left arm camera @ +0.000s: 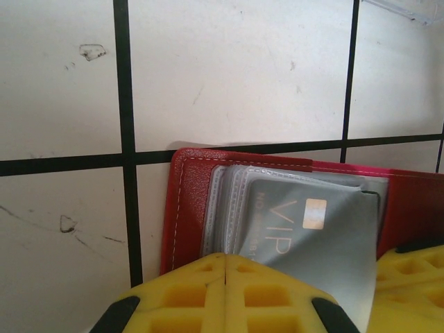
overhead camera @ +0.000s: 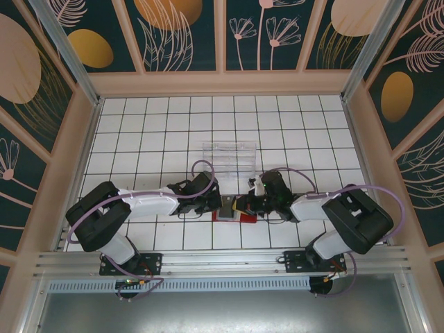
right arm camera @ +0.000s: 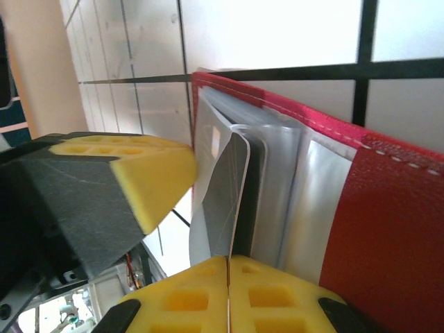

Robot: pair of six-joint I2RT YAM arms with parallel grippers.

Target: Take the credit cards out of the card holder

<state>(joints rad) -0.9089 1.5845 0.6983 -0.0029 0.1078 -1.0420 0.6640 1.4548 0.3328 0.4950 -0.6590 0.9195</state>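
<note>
**Barely under way: one card being pinched, none out yet**

Nearest the bases, the two arms are reaching inward and meeting over the holder [left arm camera: 182, 208], which is lying open on the tiles between them, close to the near edge of the table.

The left gripper [left arm camera: 225, 295] is sitting with its yellow pads pressed tight together at the holder's left end. Whether it is nipping the red cover or only pinning it down, I cannot tell, since the pads are hiding that spot.

The right gripper [right arm camera: 227, 288] is coming in from the opposite side, its pads likewise squeezed together. A thin grey leaf is running straight into their seam, so it is most likely pinching the card [left arm camera: 305, 243] (the grey one lettered VIP, with a chip).

That card is lying against the clear sleeves, over the holder rather than clear of it. The sleeves are fanning up behind it; how many more cards they are holding is too hidden to say.

Farther out, a clear tray [overhead camera: 229, 156] is sitting well apart from the action.

By my reading, the holder is being braced and the first pull is just starting. Drawing this card free, and then any others, is what is remaining.
</note>
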